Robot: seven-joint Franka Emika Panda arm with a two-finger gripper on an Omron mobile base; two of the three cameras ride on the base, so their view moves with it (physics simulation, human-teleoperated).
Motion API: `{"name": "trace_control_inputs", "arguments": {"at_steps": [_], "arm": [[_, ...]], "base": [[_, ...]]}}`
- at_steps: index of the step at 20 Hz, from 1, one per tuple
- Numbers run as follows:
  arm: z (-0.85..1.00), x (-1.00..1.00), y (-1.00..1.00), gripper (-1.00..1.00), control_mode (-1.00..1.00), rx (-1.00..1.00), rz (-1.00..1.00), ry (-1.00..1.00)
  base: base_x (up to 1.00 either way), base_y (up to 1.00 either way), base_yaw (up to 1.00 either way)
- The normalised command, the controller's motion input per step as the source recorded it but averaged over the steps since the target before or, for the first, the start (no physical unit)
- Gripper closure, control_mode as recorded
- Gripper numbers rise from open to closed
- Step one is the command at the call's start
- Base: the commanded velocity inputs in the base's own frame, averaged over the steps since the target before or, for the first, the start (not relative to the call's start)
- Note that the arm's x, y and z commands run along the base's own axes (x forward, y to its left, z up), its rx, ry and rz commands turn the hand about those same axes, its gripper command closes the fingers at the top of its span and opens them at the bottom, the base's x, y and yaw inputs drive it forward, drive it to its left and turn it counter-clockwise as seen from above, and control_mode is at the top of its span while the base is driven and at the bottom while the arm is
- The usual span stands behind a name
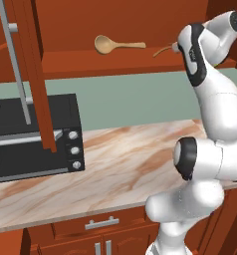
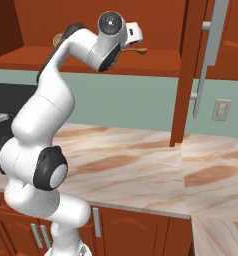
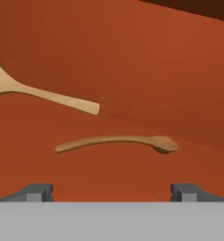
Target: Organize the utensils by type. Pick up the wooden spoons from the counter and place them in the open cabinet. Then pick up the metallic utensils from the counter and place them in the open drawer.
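Cabinet shelf (image 1: 115,62) | we find both wooden spoons here: large spoon (image 1: 110,45) and small spoon (image 3: 118,141) just ahead of our released, empty gripper (image 3: 112,190) | metallic utensils, drawer: we judge them pending

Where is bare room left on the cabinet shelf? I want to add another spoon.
The shelf is bare left of the large spoon, toward the open door. It is crowded on the right, where the small spoon lies just before the open gripper.
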Motion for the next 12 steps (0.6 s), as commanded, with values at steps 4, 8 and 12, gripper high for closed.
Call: {"name": "trace_control_inputs", "arguments": {"at_steps": [4,8,12], "arm": [[-0.22,-0.99,0.14,-1.0,-1.0,0.0,-0.25,-0.1],[-0.1,-0.72,0.21,-1.0,-1.0,0.01,-0.31,0.16],[-0.05,-0.58,0.09,-1.0,-1.0,0.12,-0.29,0.52]], "base": [[0.0,0.0,0.0],[0.0,0.0,0.0],[0.0,0.0,0.0]]}}
